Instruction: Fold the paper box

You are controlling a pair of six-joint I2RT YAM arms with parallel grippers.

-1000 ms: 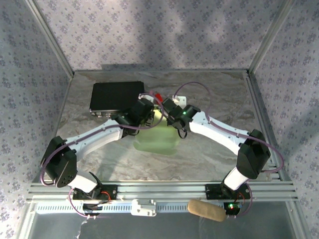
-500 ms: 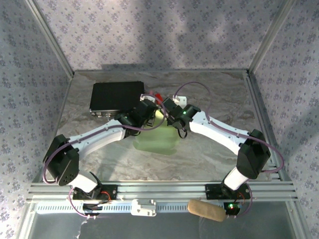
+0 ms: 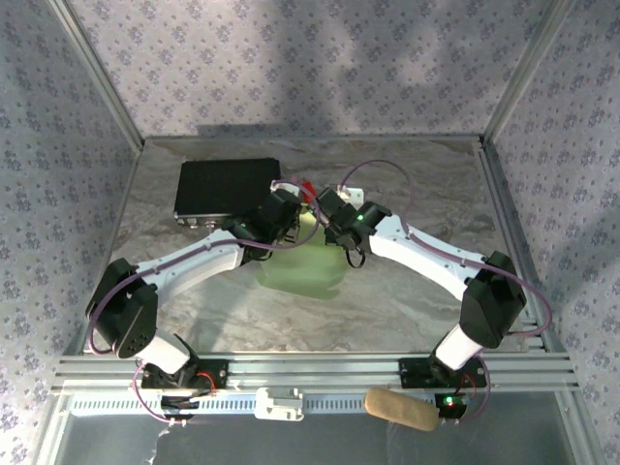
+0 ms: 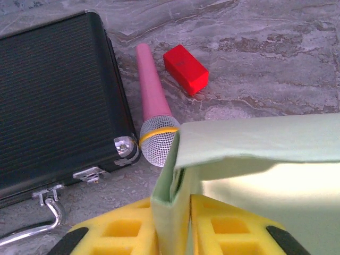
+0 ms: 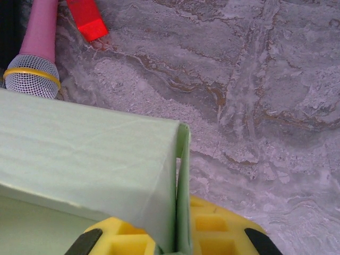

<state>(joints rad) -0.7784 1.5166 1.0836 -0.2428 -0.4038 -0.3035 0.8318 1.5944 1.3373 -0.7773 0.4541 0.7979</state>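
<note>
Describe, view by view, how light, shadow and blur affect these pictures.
Top external: dappled shadows mottle the back wall. Left wrist: the paper box glows washed-out inside, and the yellow fingers look soft. Right wrist: the table veins are sharp, the box's near panel softer.

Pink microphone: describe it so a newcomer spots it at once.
Find the black case at the far left of the table. The microphone lies along its right edge. Its pink handle and silver mesh head set it apart from the red block beside it.
</note>
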